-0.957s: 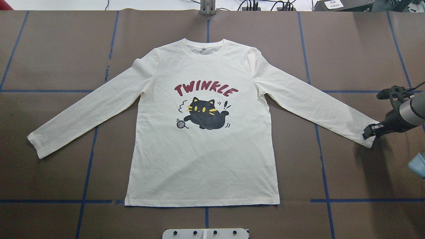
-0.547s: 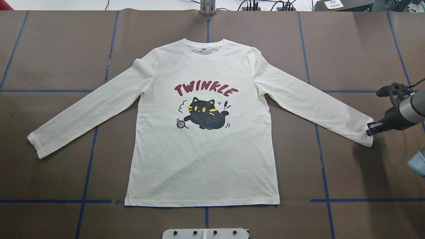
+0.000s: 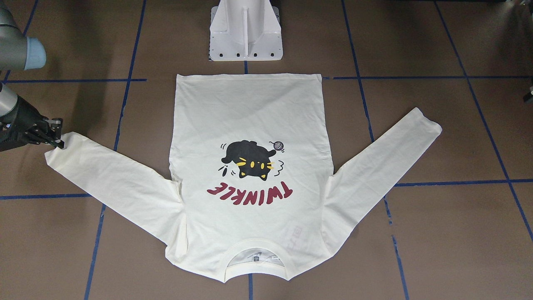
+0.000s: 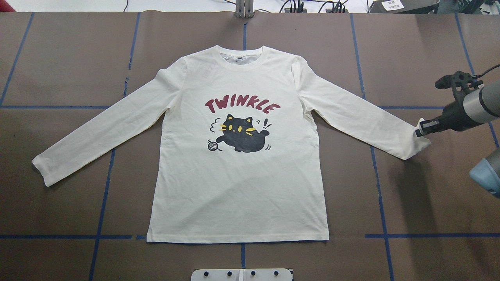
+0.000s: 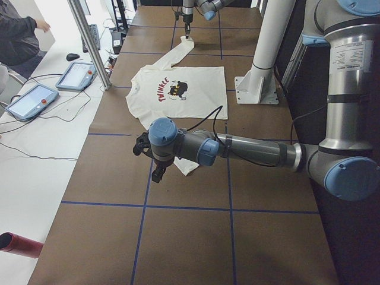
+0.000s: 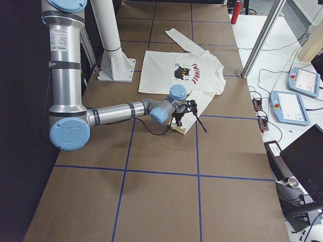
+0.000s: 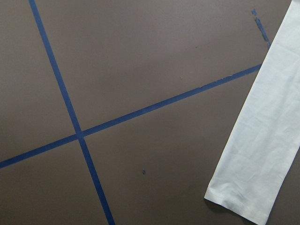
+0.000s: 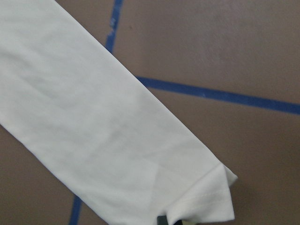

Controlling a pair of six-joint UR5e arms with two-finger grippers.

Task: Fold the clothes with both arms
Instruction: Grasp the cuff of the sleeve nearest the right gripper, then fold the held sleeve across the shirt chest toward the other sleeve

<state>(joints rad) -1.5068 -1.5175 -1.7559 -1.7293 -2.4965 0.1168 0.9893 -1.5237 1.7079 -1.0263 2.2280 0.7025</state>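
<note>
One right gripper [image 4: 419, 130] pinches the cream shirt [image 4: 238, 195] by its stitched cuff [image 4: 420, 147], smooth sleeve [image 4: 359, 117] trailing away; the left gripper [image 5: 158, 173] is open.

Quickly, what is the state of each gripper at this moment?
Left gripper: open, holding nothing; it shows only in the exterior left view.
Right gripper: closed, holding the shirt by a sleeve cuff.

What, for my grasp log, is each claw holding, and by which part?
The right claw grips the cream long-sleeved shirt by a corner of one sleeve's cuff. The left claw hangs clear of the other sleeve, holding nothing.
</note>
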